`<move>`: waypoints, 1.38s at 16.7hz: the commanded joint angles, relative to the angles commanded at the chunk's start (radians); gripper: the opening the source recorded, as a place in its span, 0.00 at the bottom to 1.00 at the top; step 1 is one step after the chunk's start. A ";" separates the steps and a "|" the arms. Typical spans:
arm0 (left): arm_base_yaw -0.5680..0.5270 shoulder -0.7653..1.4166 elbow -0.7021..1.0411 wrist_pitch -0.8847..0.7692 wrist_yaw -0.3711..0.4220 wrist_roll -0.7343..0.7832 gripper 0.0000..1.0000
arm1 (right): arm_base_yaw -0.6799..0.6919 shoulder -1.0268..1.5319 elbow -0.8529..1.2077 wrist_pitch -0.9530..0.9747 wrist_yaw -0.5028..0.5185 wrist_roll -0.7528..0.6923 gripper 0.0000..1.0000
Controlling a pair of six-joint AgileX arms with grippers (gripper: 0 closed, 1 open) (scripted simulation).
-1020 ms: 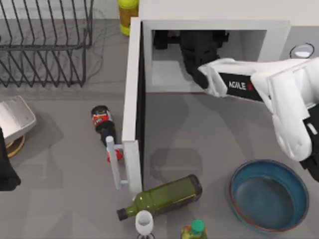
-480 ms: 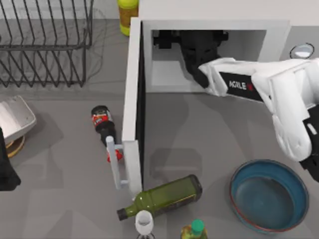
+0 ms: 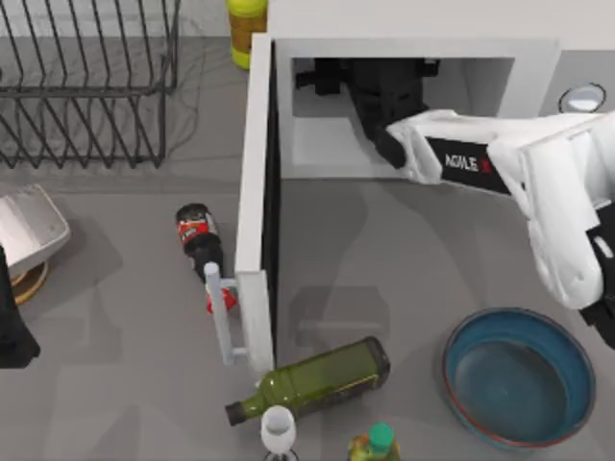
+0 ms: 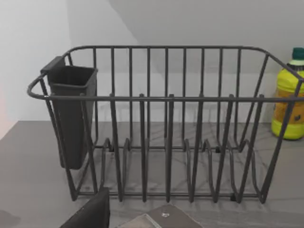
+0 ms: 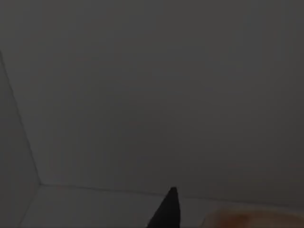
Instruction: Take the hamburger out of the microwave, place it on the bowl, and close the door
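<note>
The right end effector (image 3: 332,77) is reached deep inside the big white boxy microwave (image 3: 404,38); its grip can't be told, so the pale rounded hamburger (image 5: 251,219) is probably being grasped, then lifted out.

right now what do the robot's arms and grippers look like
The right arm has smooth, rounded white shells, with a black band on the forearm bearing white "AGILE" lettering and a small red mark. Its wrist and right gripper, inside the microwave, are black and blocky. The left arm shows as a black piece at the table's left edge. No loose cables are visible.
</note>
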 joint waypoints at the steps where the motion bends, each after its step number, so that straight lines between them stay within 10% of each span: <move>1: 0.000 0.000 0.000 0.000 0.000 0.000 1.00 | 0.000 -0.001 -0.002 0.001 0.000 0.000 0.00; 23: 0.000 0.000 0.000 0.000 0.000 0.000 1.00 | 0.224 -0.508 -1.125 0.587 0.211 0.070 0.00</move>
